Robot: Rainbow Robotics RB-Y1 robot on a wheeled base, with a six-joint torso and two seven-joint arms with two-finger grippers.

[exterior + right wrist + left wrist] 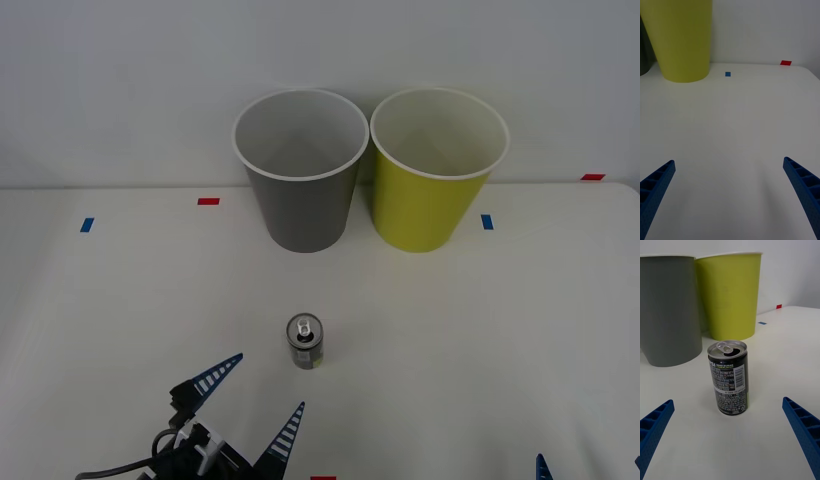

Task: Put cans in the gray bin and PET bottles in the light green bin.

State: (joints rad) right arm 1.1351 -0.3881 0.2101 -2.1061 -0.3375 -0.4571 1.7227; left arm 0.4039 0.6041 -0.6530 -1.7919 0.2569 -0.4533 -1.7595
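- Here the left claw (252,398) hangs low near the worktop's (100,320) front edge, fingers spread wide and empty, aimed so that the can (305,343) stands just ahead of the gap, apart from both fingers, ready for a straight approach.
- The right claw (730,195), likewise wide open and empty, waits at the front right corner.
- The can stands upright mid-worktop, bare surface all round it.
- The gray bin (300,170) and the light green bin (437,170) stand side by side at the back edge, mouths up; the gray one lies almost straight beyond the can, probably an unobstructed carry.
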